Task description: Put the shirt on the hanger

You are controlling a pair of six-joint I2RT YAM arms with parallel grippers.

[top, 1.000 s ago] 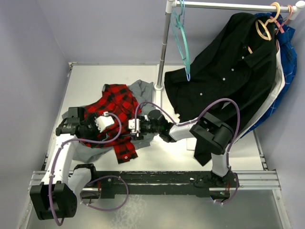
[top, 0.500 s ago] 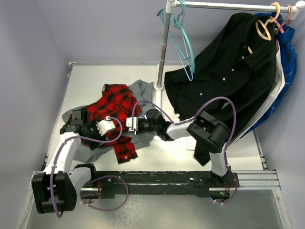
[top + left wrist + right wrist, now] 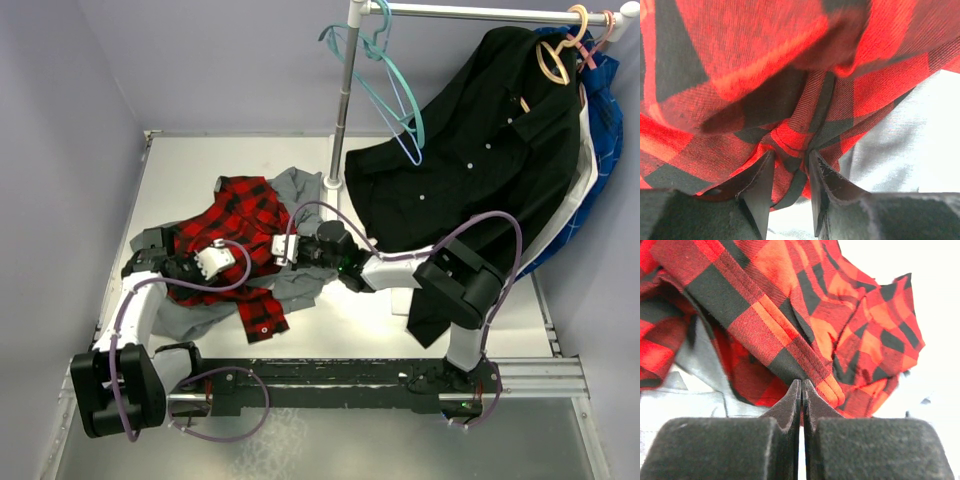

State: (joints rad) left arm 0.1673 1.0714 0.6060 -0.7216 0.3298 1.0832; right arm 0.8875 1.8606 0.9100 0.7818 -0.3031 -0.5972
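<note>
While no bin or box is present, the metal rack (image 3: 344, 110) serves as the holder. From its bar hang the hanger (image 3: 402, 145), a slim pale blue wire triangle, a teal hanger (image 3: 400, 92) just beside it, and a black button-up shirt (image 3: 470, 150) on a tan hanger (image 3: 553, 58). The shirt (image 3: 238, 218), soft red-and-black plaid flannel, lies crumpled on the pale table (image 3: 190, 165), partly over a plain grey shirt (image 3: 300, 190) and well apart from the hanger. In the left wrist view, the left gripper (image 3: 790, 182) has its dark fingers (image 3: 760, 187) drawn close on a folded seam of the shirt (image 3: 735, 70), pinching it. In the right wrist view, the right gripper (image 3: 801, 385) has its fingers pressed flat together, their tips at a stitched hem of the shirt (image 3: 785, 300); I cannot tell whether any cloth is caught. From above, the left gripper (image 3: 228, 258) and right gripper (image 3: 272, 250) sit near each other on the plaid. Compared with a second ago, the two hangers on the bar have swung from nearly edge-on to spread wide toward the black shirt, the left arm has drawn back leftward, and the right elbow has shifted right.
</note>
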